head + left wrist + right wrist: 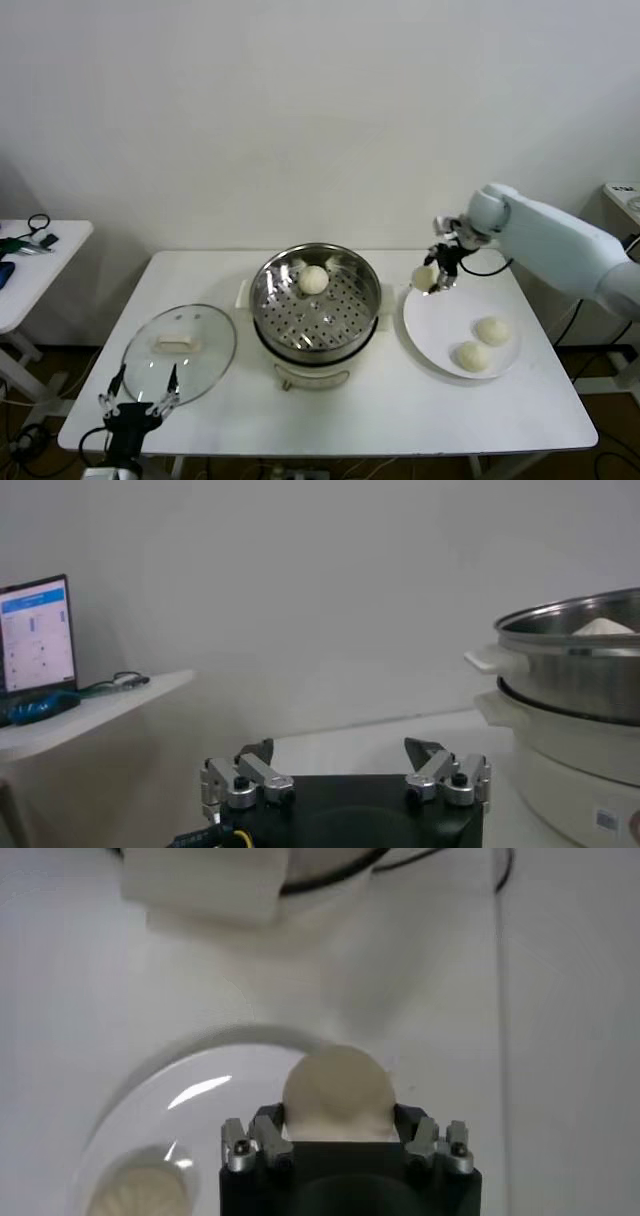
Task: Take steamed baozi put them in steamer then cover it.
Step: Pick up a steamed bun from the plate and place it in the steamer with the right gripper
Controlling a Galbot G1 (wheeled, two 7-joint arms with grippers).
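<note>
The steamer (pixel 316 340) stands mid-table, and one baozi (pixel 314 280) rests on its perforated tray. My right gripper (pixel 432 279) is shut on another baozi (pixel 338 1093) and holds it above the far left rim of the white plate (pixel 435 335). Two more baozi (pixel 492 331) (pixel 472 355) lie on that plate. The glass cover (pixel 179 352) lies flat on the table left of the steamer. My left gripper (pixel 140 392) hangs open at the table's front left edge, by the cover's near rim, with nothing between its fingers. In the left wrist view the steamer (pixel 570 695) rises nearby.
A small side table (pixel 30 265) with cables and a device stands to the far left; a laptop screen (pixel 37 633) sits there. A white wall closes the back. The table's front edge runs just under the left gripper.
</note>
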